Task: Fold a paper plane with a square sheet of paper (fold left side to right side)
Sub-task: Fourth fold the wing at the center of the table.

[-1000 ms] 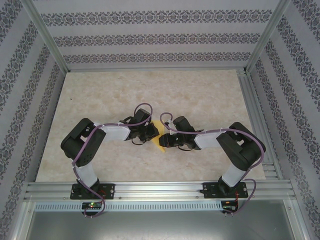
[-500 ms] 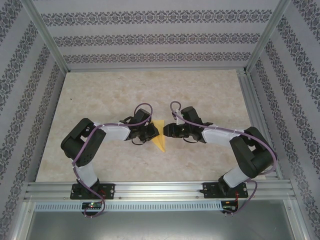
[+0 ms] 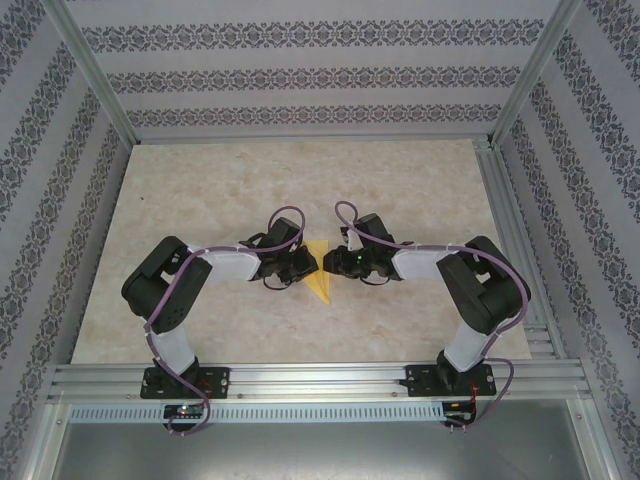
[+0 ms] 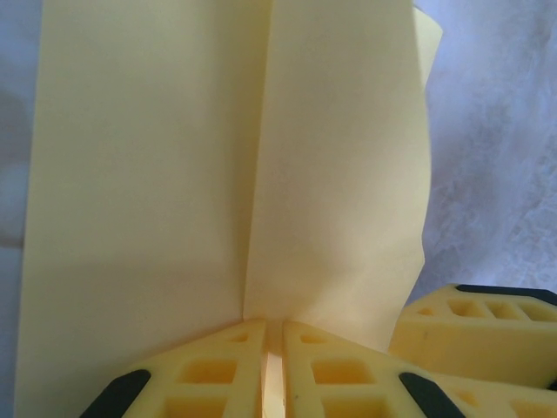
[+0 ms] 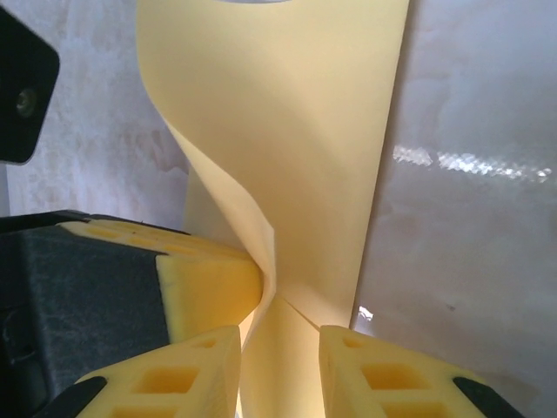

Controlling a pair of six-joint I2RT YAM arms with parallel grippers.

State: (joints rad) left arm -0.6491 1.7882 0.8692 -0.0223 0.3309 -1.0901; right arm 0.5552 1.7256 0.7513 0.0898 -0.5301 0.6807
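Lab robot enclosure: aluminium-profile frame (image 3: 320, 378), wallpaper-patterned walls (image 3: 320, 75), marble-look tabletop (image 3: 200, 200).

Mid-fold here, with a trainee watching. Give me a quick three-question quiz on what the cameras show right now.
1. True or false: the left hand rests on the yellow paper with its fingers slightly apart.
2. Pick one: seen from above, the paper lies A) between the two hands, B) far from both, C) behind the left one.
3. Fill in: the right hand has its fingers ____, with paper running between them.
Key: 1 true; 2 A; 3 apart.
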